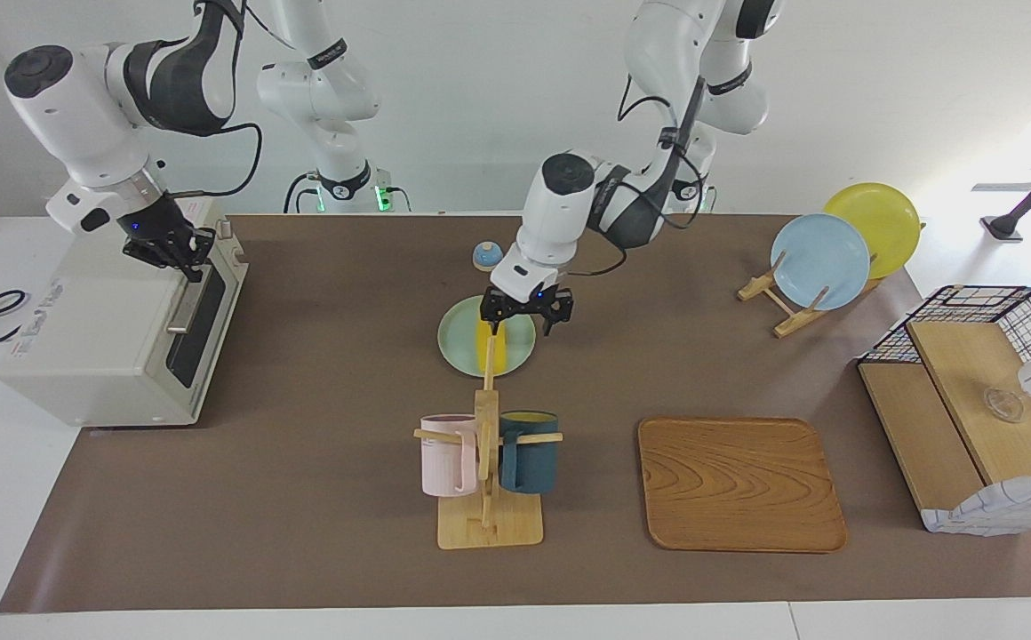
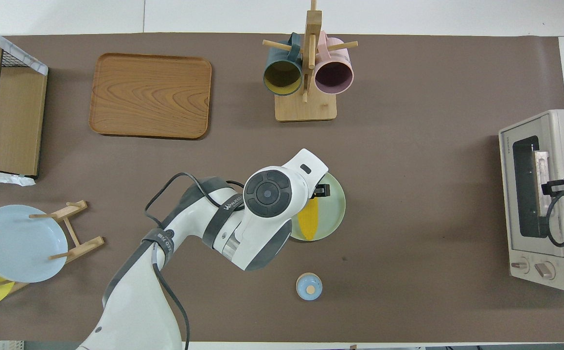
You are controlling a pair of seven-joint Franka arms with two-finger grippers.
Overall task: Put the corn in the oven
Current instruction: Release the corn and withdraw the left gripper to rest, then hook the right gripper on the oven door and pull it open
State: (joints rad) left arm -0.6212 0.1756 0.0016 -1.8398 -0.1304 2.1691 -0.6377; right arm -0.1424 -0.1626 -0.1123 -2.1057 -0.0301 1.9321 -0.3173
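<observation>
Corn (image 1: 491,348) lies on the pale green plate (image 1: 458,351) at frame centre, left gripper (image 1: 523,320) over it with fingers apart for your pick, while the right gripper (image 1: 185,258), fingers' state unclear, sits at the oven (image 1: 107,356) handle, door apparently shut.

Both views are bright and evenly lit, with soft diffuse light. Shadows on the brown-covered table (image 1: 302,498) are faint and short, lying close under the wooden mug rack (image 1: 487,498) and the rectangular wooden tray (image 1: 740,484). At the right edge of the facing view the white surface washes out toward glare. Focus is sharp across both views, without noticeable blur.
</observation>
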